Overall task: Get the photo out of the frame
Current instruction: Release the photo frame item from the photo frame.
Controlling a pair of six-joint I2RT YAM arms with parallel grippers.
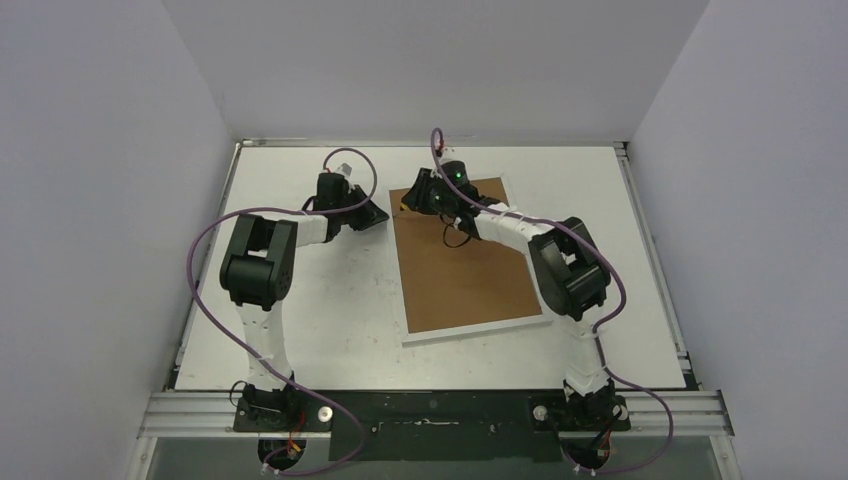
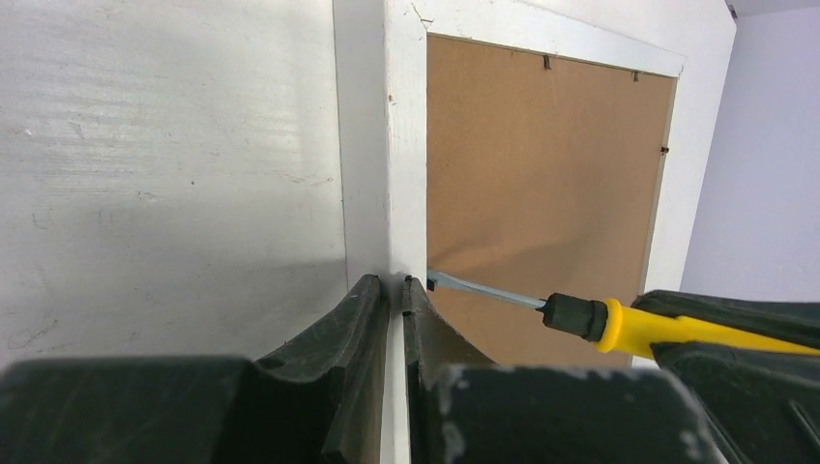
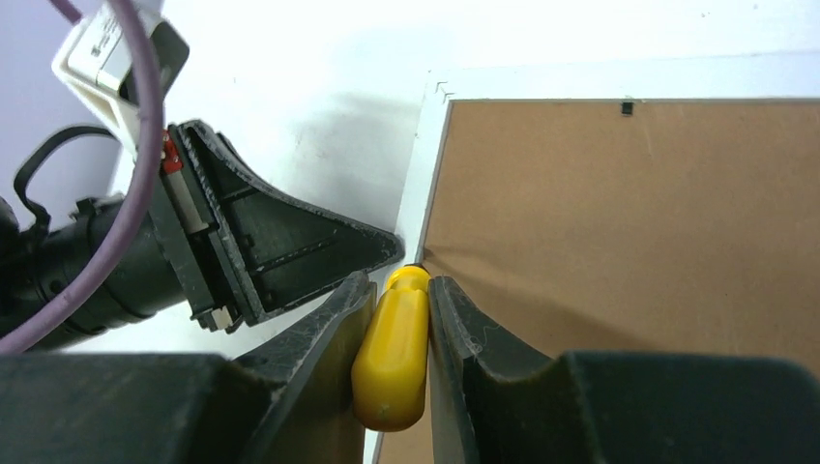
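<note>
We note the right claw [image 3: 399,282] clamped on the yellow screwdriver [image 3: 392,367], blade tip at the frame [image 1: 475,330]'s left inner edge. The left claw [image 2: 392,282] is all but closed, tips against that border. Frame lies flat (brown back up) on the counter [image 1: 330,300].

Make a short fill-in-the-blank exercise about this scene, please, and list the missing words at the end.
1. The right gripper holds a ___ by its yellow handle.
2. The frame lies face down, with its ___ backing board upward.
3. The tool's metal blade reaches the inner edge of the frame's ___ border.
Missing words: screwdriver, brown, white.
</note>
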